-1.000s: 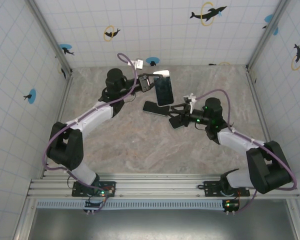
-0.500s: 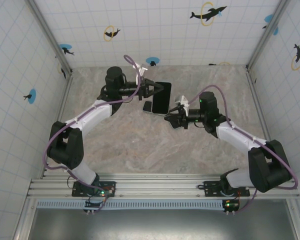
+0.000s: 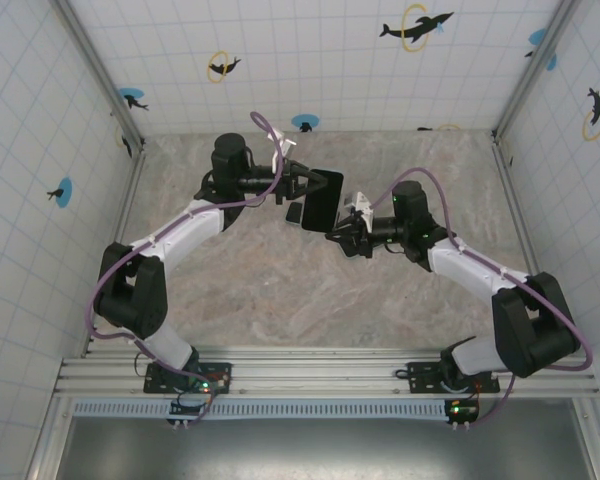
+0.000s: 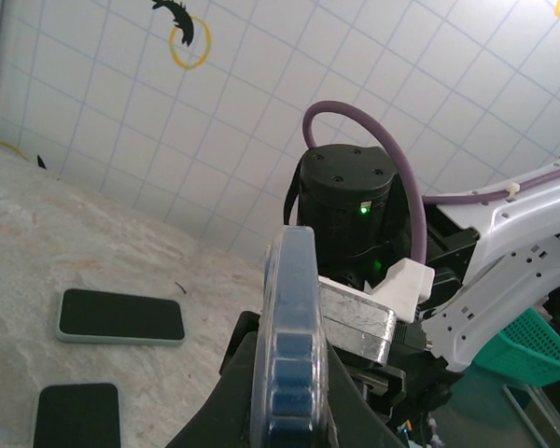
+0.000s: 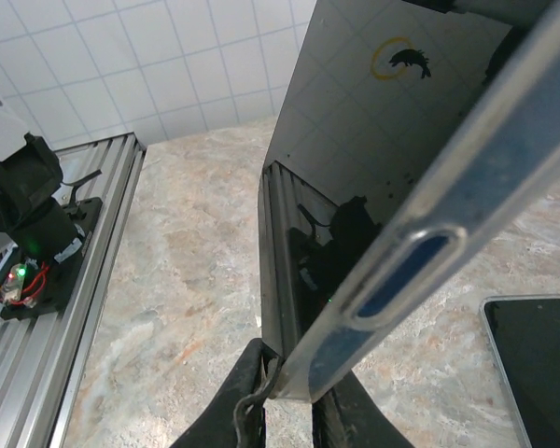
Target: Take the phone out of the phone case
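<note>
marble tabletop (image 3: 280, 290) below: the left gripper (image 3: 305, 187) pinches the phone (image 3: 322, 197), a glossy dark slab inside a clear blue-edged phone case (image 4: 294, 280), aloft between the arms; the right gripper (image 5: 294, 401) nips the case's lower corner.

Count: 3 phones, i.e. 1 cased phone (image 4: 294, 345) mid-frame, plus green-rimmed phone (image 4: 121, 315) and corner phone (image 4: 77, 415) lower left. 2 arms: left arm (image 3: 180, 235), right arm (image 3: 470, 270). 2 grippers: left gripper (image 3: 305, 186), right gripper (image 3: 338, 232). 1 green basket (image 4: 534, 350) lower right
</note>
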